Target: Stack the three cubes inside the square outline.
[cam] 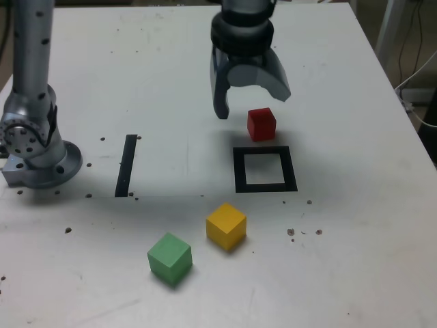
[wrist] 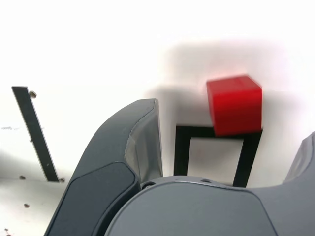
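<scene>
Exterior view, left to right. The grey metal arm base (cam: 37, 147) sits bolted on the white tabletop (cam: 355, 260) at the exterior view's far left. Just to its right lies a thin straight black strip (cam: 126, 166), flat on the surface, running toward the camera. Small dark specks are scattered around the strip and base.

Nearer the front edge, the small matte green cube (cam: 169, 257) rests on the table. The small matte yellow cube (cam: 226, 225) sits just beside it, up and to the right, with a narrow gap between them; neither is inside the frame.

The dark grey two-jaw gripper (cam: 250, 101) hangs pointing down above the table, jaws spread wide apart, nothing between them.

The thick black square outline with white centre (cam: 265, 169) lies flat, right of the yellow cube; its centre is bare. The small matte red cube (cam: 261, 124) stands on the table just beyond the outline's far edge, outside it, below and slightly right of the gripper.

Wrist view: red cube (wrist: 234, 104) overlaps the outline (wrist: 183, 147) edge in the picture; whether they touch cannot be told. Strip (wrist: 34, 132) is well apart.
</scene>
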